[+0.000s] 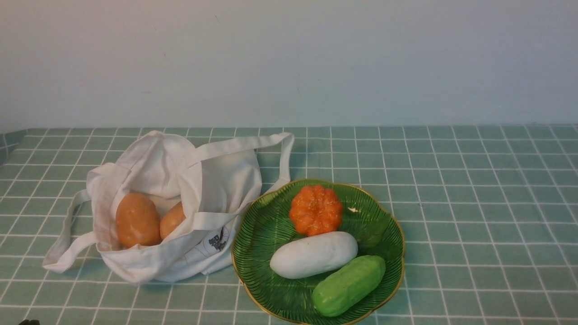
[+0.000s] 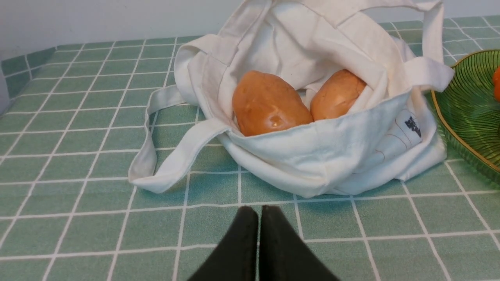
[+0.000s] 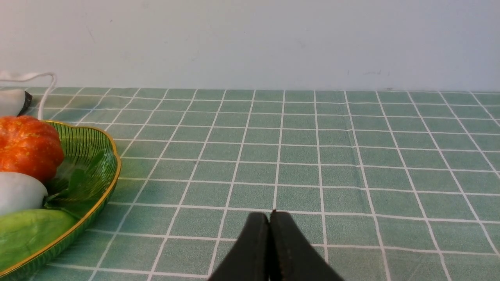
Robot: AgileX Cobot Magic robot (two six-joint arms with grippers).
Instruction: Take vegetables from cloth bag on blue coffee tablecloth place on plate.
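The white radish (image 1: pixel 314 255) lies on the green gold-rimmed plate (image 1: pixel 388 221), between an orange pumpkin (image 1: pixel 315 210) and a green cucumber (image 1: pixel 348 285). The white cloth bag (image 1: pixel 216 180) lies open to the plate's left on the teal grid tablecloth (image 1: pixel 474 203), with two orange-brown potatoes (image 1: pixel 137 220) inside. In the left wrist view my left gripper (image 2: pixel 259 208) is shut and empty, low over the cloth in front of the bag (image 2: pixel 332 156). In the right wrist view my right gripper (image 3: pixel 270 214) is shut and empty, beside the plate (image 3: pixel 97 156); the radish's end (image 3: pixel 19 191) shows there. Neither gripper shows in the front view.
A pale wall (image 1: pixel 289 58) runs along the back of the table. The bag's strap handles (image 1: pixel 67 239) trail on the cloth at its left, and one loops behind the plate (image 1: pixel 284 153). The cloth folds down at the far left edge (image 1: pixel 6 142).
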